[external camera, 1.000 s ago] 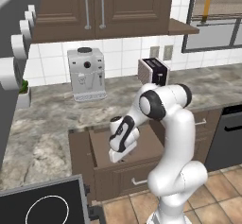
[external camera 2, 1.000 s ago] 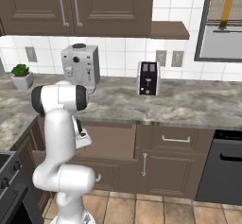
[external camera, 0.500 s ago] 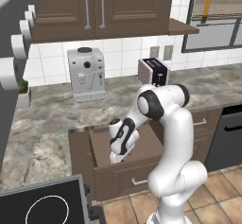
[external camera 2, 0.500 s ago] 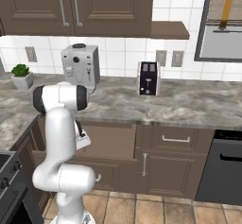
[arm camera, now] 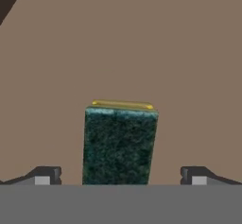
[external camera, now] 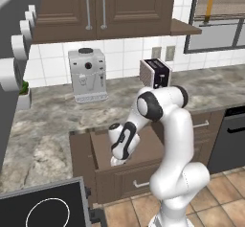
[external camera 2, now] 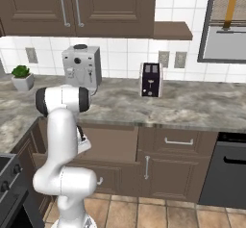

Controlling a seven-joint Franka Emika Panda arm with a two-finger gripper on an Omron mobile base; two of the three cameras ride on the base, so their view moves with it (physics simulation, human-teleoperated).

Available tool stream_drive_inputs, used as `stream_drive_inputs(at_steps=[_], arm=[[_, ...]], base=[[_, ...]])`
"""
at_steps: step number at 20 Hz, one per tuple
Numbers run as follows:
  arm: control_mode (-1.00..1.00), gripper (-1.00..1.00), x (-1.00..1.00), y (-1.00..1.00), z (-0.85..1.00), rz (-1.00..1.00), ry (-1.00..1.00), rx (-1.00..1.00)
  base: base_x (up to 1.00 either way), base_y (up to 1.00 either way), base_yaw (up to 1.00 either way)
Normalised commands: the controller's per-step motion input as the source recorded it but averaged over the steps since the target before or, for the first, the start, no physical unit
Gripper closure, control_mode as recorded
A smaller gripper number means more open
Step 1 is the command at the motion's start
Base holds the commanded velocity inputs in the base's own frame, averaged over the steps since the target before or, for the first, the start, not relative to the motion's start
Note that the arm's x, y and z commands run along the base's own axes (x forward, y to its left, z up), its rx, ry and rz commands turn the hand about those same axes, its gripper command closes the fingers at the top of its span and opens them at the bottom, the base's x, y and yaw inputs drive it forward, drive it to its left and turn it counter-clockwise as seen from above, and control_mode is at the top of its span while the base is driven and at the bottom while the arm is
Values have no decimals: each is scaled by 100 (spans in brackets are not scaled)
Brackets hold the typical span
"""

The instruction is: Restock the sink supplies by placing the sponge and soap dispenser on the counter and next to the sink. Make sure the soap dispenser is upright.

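Sponge (arm camera: 119, 145) is seen lying flat on the brown floor of the open drawer (external camera: 103, 147), green face up, a thin yellow edge showing at its far end. It sits directly ahead of the pincer (arm camera: 120, 176), centred between the two fingertips (arm camera: 45, 176), with clear space on either side; no contact is visible. The pincer is spread wide, nothing pinched.

In the left base view the hand (external camera: 119, 156) is lowered into the drawer, which is pulled out from under the counter (external camera: 48, 120). The pincer itself is hidden by the hand there, so sponge contact cannot be judged from that side.

Above and beyond the pincer, on the counter against the tiled wall: a coffee machine (external camera: 87, 75) to one side, a toaster (external camera: 155, 73) to the other. A small potted plant (external camera 2: 21, 76) is set at the counter's far end. Wall cabinets (external camera 2: 72, 6) are mounted overhead.
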Motion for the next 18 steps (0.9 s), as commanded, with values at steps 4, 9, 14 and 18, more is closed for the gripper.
stream_drive_inputs(at_steps=[4, 9, 14, 18], arm=[[-100, -100, 8, 5, -14, 0, 0, 0], [-100, -100, 9, 0, -19, 0, 0, 0], [-100, -100, 1, 3, -28, 0, 0, 0], [-100, -100, 0, 13, -31, 0, 0, 0]], base=[[0, 0, 0], [0, 0, 0], [0, 0, 0], [0, 0, 0]])
